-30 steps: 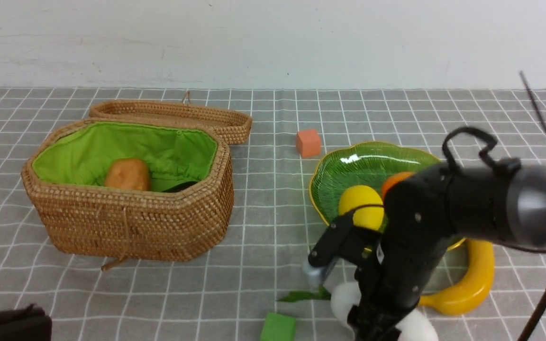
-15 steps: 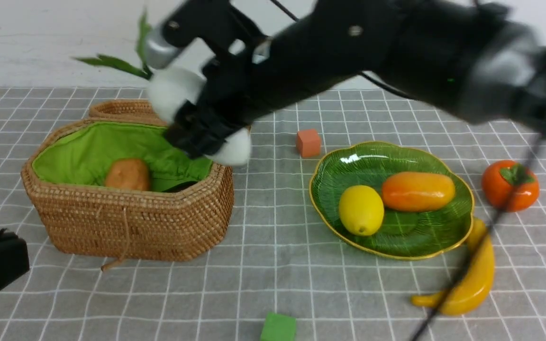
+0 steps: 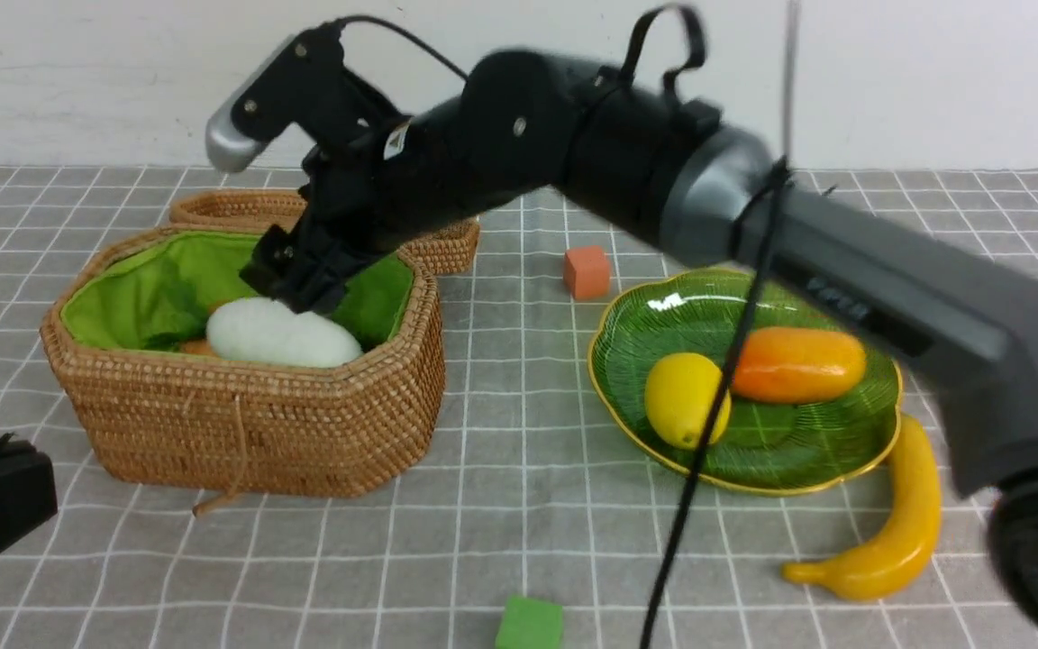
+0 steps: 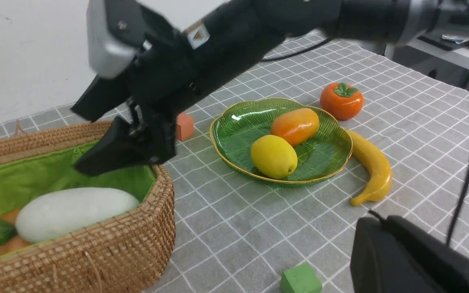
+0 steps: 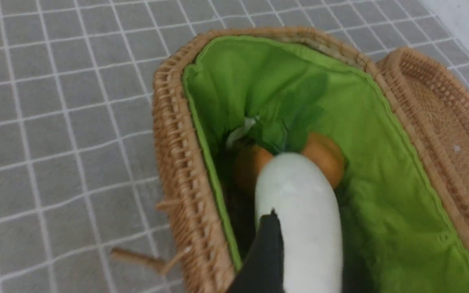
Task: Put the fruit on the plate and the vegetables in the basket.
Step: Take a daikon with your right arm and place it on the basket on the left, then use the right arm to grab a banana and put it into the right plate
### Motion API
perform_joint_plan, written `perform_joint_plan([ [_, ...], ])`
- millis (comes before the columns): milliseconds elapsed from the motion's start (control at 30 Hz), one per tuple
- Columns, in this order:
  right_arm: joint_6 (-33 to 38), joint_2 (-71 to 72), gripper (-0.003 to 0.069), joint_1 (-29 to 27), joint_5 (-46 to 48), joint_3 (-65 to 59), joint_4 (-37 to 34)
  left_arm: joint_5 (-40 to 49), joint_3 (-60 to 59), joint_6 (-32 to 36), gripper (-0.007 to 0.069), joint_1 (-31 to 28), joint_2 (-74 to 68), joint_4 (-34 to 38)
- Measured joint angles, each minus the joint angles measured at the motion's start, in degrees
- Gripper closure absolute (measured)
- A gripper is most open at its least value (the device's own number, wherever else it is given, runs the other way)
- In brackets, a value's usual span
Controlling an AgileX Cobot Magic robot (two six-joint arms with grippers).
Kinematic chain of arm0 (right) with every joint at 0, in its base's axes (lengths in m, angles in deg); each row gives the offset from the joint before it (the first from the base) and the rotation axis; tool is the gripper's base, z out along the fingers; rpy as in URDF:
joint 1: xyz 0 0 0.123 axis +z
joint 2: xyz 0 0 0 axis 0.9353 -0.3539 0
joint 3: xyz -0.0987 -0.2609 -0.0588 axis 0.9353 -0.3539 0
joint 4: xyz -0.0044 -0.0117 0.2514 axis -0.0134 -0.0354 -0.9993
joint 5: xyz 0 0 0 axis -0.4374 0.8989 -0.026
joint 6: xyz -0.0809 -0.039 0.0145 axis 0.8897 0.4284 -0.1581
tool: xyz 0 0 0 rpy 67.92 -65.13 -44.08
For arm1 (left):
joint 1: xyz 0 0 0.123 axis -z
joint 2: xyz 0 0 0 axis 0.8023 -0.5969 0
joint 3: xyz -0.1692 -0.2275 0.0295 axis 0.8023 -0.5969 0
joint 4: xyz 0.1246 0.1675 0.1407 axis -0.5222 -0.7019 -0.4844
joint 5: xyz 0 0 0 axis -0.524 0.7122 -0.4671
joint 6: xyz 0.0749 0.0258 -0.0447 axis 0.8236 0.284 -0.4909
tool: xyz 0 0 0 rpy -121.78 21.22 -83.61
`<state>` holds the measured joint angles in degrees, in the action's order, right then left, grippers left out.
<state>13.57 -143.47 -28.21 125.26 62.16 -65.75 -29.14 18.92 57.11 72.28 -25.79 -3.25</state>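
Observation:
The white radish (image 3: 280, 335) lies in the green-lined wicker basket (image 3: 258, 424), across the brown potato (image 5: 324, 156). My right gripper (image 3: 298, 284) hangs just above it, open, with nothing between its fingers. In the right wrist view the radish (image 5: 299, 211) lies beside one finger (image 5: 269, 244). The lemon (image 3: 683, 399) and mango (image 3: 796, 364) sit on the green plate (image 3: 690, 306). The banana (image 3: 897, 532) lies on the cloth beside the plate's near right rim. The persimmon (image 4: 341, 100) stands beyond the plate. My left gripper (image 4: 371, 221) is shut and empty, high at the near left.
The basket's woven lid (image 3: 447, 239) lies open behind it. An orange cube (image 3: 587, 271) sits between basket and plate. A green cube (image 3: 529, 624) sits near the front edge. The right arm reaches across above the plate, its cable (image 3: 708, 424) hanging in front of the plate.
My right arm swung from in front of the plate up and left over the basket with the radish, then opened. The radish now lies in the basket.

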Motion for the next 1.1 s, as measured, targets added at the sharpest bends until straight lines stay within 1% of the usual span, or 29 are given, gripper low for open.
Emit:
perform_joint_plan([
  [33,-2.93,1.81,0.0042,0.0,4.24,0.05,2.22,0.25,0.0,0.06,0.0638,0.0,0.0,0.0],
  [100,-10.64,6.13,0.0113,0.07,12.5,0.16,6.58,1.72,0.0,0.92,0.0638,0.0,0.0,0.0],
  [133,-14.64,8.45,0.0158,0.07,17.26,0.32,9.22,2.69,0.0,1.66,0.0638,0.0,0.0,0.0],
  [167,-19.31,11.39,0.0218,0.07,22.57,0.65,12.52,4.06,0.0,2.48,0.0638,0.0,0.0,0.06],
  [200,-21.42,12.83,0.0263,0.07,25.56,0.66,15.18,4.69,0.0,2.73,0.0638,0.0,0.0,0.24],
  [233,-21.92,13.16,0.0274,0.07,25.56,0.66,15.18,4.82,0.0,2.73,0.0638,0.0,0.0,0.24],
  [267,-26.25,15.81,0.0377,0.07,28.24,0.39,19.58,5.37,0.0,2.79,0.0638,0.0,0.0,1.14],
  [300,-28.13,16.8,0.0432,0.07,28.68,0.01,20.94,5.63,0.0,2.82,0.0638,0.0,0.0,1.77],
  [367,-31.92,18.59,0.0512,0.07,29.01,-1.16,23.33,6.06,0.0,2.96,0.0638,0.0,0.0,2.33],
  [400,-35.7,20.53,0.0561,0.0,28.95,-2.92,24.96,6.46,0.0,3.03,0.0638,0.0,0.0,2.84],
  [433,-36.26,20.87,0.0568,-0.14,28.95,-3.77,25.5,6.52,0.0,3.08,0.0638,0.0,0.0,2.96],
  [467,-40.13,23.62,0.0613,-0.94,28.91,-7.96,27.26,6.78,0.0,3.2,0.0638,0.0,0.0,3.19],
  [500,-43.89,27.08,0.063,-2.38,28.69,-12.9,28.43,6.7,0.0,3.2,0.0638,0.0,0.0,3.25],
  [533,-45.92,29.23,0.0636,-4.25,28.55,-17.84,29.4,6.61,0.0,3.2,0.0638,0.0,0.0,3.25],
  [633,-51.94,36.06,0.0627,-10.45,28.43,-32.76,31.4,6.43,0.0,3.2,0.0638,0.0,0.0,3.25],
  [700,-55.89,39.85,0.0595,-16.41,27.23,-44.74,32.26,6.72,0.0,3.2,0.0638,0.0,0.0,3.33],
  [733,-57.91,40.98,0.057,-19.32,25.06,-50.25,31.89,6.98,0.0,3.2,0.0638,0.0,0.0,3.33],
  [767,-60.31,41.53,0.0524,-23.18,21.43,-56.03,30.25,7.02,0.0,3.2,0.0638,0.0,0.0,3.33],
  [800,-61.89,41.47,0.0484,-25.74,17.74,-60.1,28.21,7.02,0.0,3.2,0.0637,0.0,0.0,3.33],
  [833,-62.11,41.45,0.0484,-26.23,16.95,-60.84,27.75,7.02,0.0,3.2,0.0637,0.0,0.0,3.33],
  [867,-62.92,40.66,0.0421,-28.95,12.09,-64.75,25.24,6.91,0.0,3.2,0.0637,0.0,0.0,3.33],
  [900,-62.85,39.99,0.0384,-30.51,8.86,-67.23,23.71,6.84,0.0,3.2,0.0637,0.0,0.0,3.38],
  [933,-61.92,38.35,0.0319,-32.77,3.0,-69.57,21.24,6.84,0.0,3.2,0.0637,0.0,0.0,3.38],
  [967,-61.92,38.07,0.0309,-33.06,3.0,-69.57,21.24,6.84,0.0,3.2,0.0637,0.0,0.0,3.38],
  [1000,-60.24,35.91,0.0251,-34.64,-0.67,-70.73,19.58,6.76,0.0,3.23,0.0637,0.0,0.0,3.38],
  [1033,-59.28,34.17,0.0214,-35.42,-2.58,-70.8,18.53,6.73,0.0,3.23,0.0637,0.0,0.0,3.38],
  [1100,-57.8,31.01,0.0164,-36.24,-5.6,-70.75,17.0,6.34,0.0,3.23,0.0636,0.0,0.0,3.38],
])
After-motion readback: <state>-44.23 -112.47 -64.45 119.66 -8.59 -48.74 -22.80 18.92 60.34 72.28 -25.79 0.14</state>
